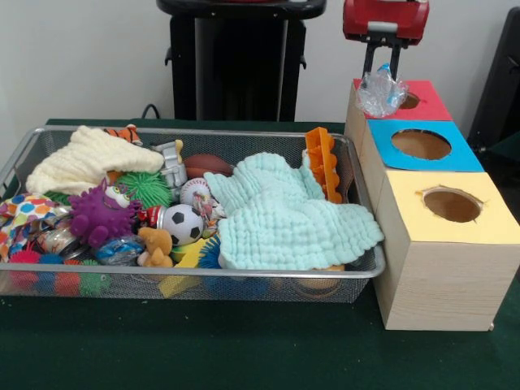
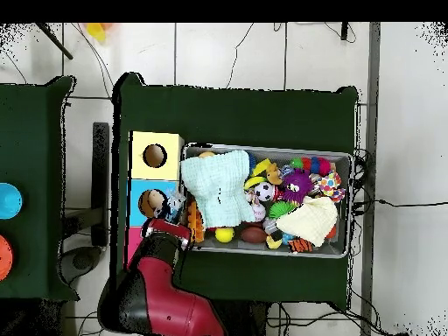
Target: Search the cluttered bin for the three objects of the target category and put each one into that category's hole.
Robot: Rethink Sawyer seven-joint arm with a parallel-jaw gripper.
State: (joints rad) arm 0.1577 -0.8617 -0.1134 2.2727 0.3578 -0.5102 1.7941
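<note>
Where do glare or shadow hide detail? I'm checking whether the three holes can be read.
Front view: even light, soft shadows only; the clear packet under the gripper glints white and covers part of the red hole. Overhead view: the arm covers the red hole; the yellow hole reads dark.

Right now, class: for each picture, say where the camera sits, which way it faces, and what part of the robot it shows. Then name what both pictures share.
Front view: across the table, facing the wire bin, the three-hole box and the gripper holding a clear plastic item.
Overhead view: above, looking straight down; the red arm enters from the bottom.
Shared: bin, box, mint cloth.
</note>
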